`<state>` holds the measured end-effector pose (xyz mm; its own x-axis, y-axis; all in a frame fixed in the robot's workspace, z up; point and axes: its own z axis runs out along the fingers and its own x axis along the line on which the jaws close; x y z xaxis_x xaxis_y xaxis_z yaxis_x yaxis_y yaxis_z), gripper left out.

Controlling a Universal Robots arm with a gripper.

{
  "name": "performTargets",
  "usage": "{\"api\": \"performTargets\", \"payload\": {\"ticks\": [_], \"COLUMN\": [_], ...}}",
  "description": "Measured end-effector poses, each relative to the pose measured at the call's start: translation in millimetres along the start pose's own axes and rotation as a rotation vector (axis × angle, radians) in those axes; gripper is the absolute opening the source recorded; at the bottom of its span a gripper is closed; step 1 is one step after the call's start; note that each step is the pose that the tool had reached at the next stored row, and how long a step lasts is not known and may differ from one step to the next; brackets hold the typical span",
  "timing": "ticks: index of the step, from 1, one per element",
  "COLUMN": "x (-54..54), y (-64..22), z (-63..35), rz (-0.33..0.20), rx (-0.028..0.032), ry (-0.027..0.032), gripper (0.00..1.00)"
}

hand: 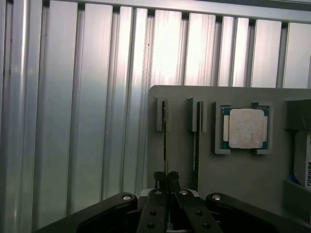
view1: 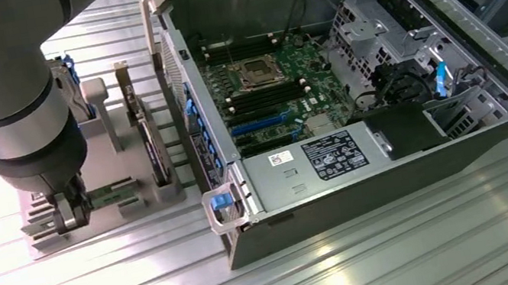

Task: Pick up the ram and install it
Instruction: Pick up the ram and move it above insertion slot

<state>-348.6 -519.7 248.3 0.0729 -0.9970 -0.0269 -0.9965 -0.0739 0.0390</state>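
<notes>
The ram (hand: 165, 141) is a thin green stick standing on edge in a slot of the grey holder (hand: 243, 170). My gripper (hand: 166, 178) is down on its middle, and the two fingers are shut on the stick from both sides. A second stick like it (hand: 196, 145) stands in the neighbouring slot. In the exterior view my gripper (view1: 70, 216) reaches down onto the holder (view1: 136, 209) at the exterior view's left, beside the open computer case (view1: 362, 171).
A square silver processor chip (hand: 245, 127) lies in a pocket of the holder, and a drive (hand: 306, 167) lies beyond it. An expansion card (view1: 148, 141) stands upright in the holder. Dark memory slots (view1: 272, 95) lie beside the motherboard's processor socket. The ribbed metal table surrounds everything.
</notes>
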Motion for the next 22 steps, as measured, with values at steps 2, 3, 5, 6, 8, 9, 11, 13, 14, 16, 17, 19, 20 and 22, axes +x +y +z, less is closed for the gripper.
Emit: {"api": "performTargets", "payload": {"ticks": [2, 3, 5, 6, 8, 9, 11, 13, 14, 16, 17, 19, 20, 22], "x": [-0.1, -0.2, -0.2, -0.3, -0.4, -0.4, -0.5, -0.5, -0.5, -0.6, -0.6, -0.6, -0.7, -0.7], "y": [0.2, 0.2, 0.4, 0.4, 0.5, 0.6, 0.7, 0.7, 0.7, 0.8, 0.8, 0.9, 1.0, 1.0], "z": [-3.5, -5.9, -8.6, -9.3, -13.1, -14.3, -16.8, -18.0, -18.5, -20.6, -21.3, -22.8, -24.5, -26.0], "rz": [0.000, 0.000, 0.000, 0.000, 0.000, 0.000, 0.000, 0.000, 0.000, 0.000, 0.000, 0.000, 0.000, 0.000], "rx": [0.0000, 0.0000, 0.0000, 0.0000, 0.0000, 0.0000, 0.0000, 0.0001, 0.0000, 0.0000, 0.0000, 0.0000, 0.0001, 0.0000], "ry": [0.0000, 0.0000, 0.0000, 0.0000, 0.0000, 0.0000, 0.0000, -0.0001, 0.0000, 0.0000, 0.0000, 0.0000, 0.0000, 0.0000], "gripper": [0.12, 0.12, 0.12, 0.12, 0.12, 0.12, 0.12, 0.12, 0.12, 0.12, 0.12, 0.12, 0.12, 0.12]}}
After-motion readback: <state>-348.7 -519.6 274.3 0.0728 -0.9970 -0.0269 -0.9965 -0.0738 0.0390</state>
